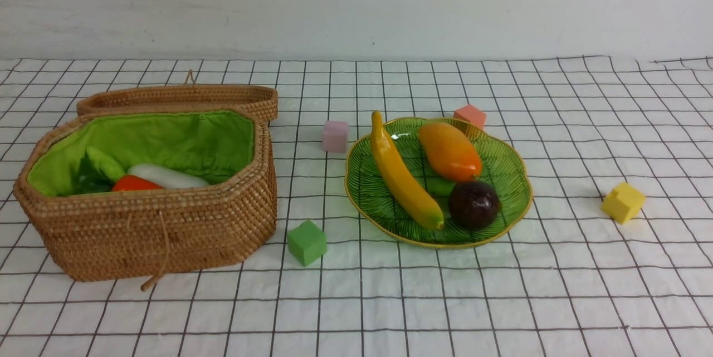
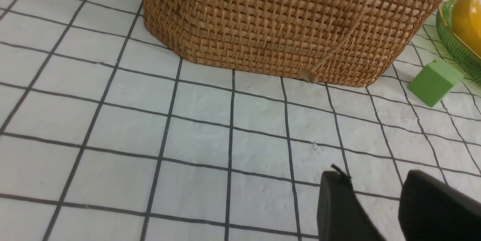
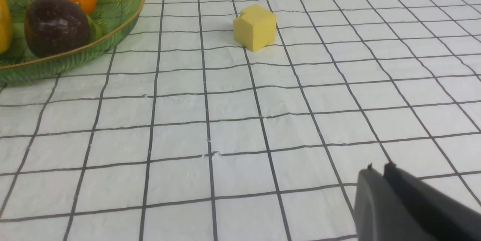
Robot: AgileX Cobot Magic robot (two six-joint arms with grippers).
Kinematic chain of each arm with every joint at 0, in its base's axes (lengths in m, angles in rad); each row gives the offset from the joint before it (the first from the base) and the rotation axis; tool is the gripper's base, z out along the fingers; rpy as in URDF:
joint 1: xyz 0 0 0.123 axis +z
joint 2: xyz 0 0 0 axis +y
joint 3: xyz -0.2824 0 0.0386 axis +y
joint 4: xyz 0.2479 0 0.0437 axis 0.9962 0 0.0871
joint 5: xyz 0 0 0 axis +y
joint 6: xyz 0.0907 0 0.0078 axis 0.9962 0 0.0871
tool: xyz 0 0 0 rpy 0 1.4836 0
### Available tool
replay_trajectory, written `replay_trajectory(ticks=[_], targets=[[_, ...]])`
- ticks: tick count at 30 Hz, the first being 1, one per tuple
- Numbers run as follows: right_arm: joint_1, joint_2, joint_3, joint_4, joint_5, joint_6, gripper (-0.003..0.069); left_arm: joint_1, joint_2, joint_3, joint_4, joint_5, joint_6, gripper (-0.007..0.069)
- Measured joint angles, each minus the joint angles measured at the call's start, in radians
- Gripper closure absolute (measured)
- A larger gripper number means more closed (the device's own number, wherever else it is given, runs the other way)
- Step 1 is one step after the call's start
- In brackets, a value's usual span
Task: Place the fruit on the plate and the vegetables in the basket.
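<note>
I see the basket (image 1: 150, 218) left of the plate (image 1: 504, 167), lid back, with the vegetables (image 1: 139, 177) lying inside. The left tool (image 2: 379, 199) hangs released over bare counter (image 2: 195, 150) near the basket. On the plate lie the banana (image 1: 402, 177), mango (image 1: 449, 151) and maroon fruit (image 1: 474, 204). The right tool (image 3: 379, 181) is clenched on nothing, right of the plate.

Woven wicker basket (image 1: 150, 229), glossy, seemingly glass plate (image 1: 501, 162)
</note>
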Motion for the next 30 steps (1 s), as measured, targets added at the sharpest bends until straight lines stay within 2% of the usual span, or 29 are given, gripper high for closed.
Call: replay_trajectory(ticks=[30], targets=[[0.0,0.0,0.0,0.0,0.0,0.001,0.0564,0.0,0.0,0.0,0.0,0.0,0.0,0.0386]])
